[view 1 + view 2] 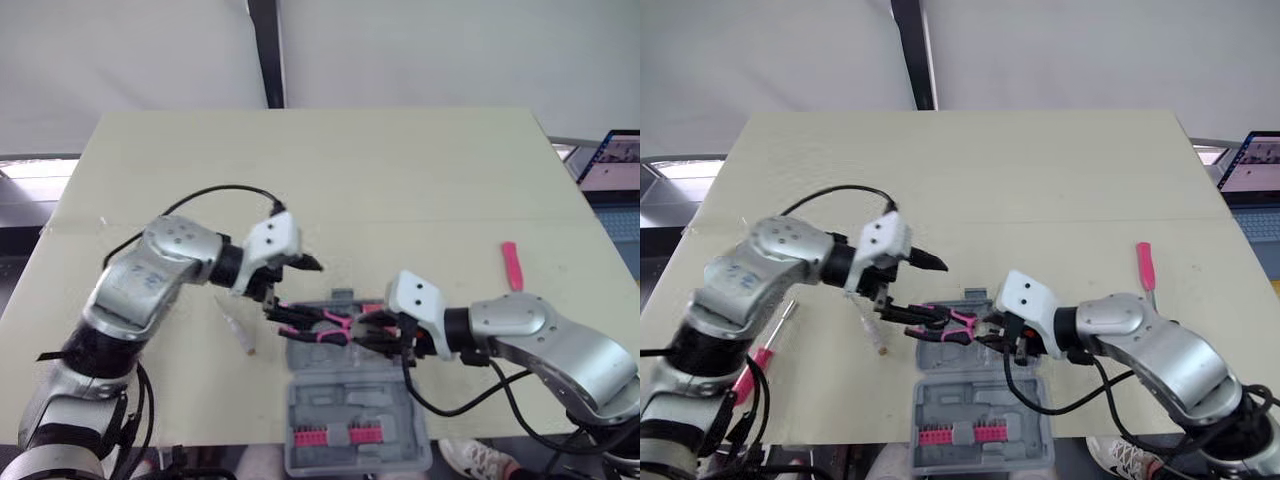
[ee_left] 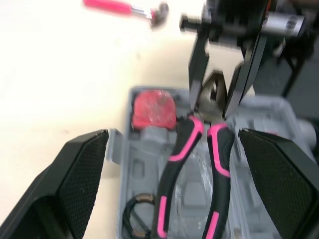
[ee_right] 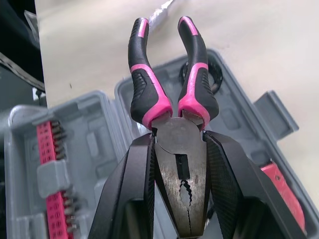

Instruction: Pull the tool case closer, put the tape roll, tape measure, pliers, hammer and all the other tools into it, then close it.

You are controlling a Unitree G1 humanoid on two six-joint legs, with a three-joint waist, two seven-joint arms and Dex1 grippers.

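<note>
The grey tool case (image 1: 352,415) lies open at the table's front edge. A red tape measure (image 2: 152,110) and a black tape roll (image 2: 135,221) sit in its tray. My right gripper (image 3: 180,199) is shut on the metal head of the pink-and-black pliers (image 3: 169,84) and holds them over the case. The pliers' handles (image 1: 322,322) point toward my left gripper (image 1: 296,288). That gripper is open, with a finger (image 2: 75,184) on either side of the handles. A pink-handled hammer (image 1: 511,265) lies on the table to the right.
A pink-handled screwdriver (image 1: 765,350) lies at the table's left edge beside my left arm. A small pale tool (image 1: 238,325) rests just left of the case. A pink bit rack (image 1: 338,435) sits in the case's near half. A laptop (image 1: 612,160) stands off the right edge.
</note>
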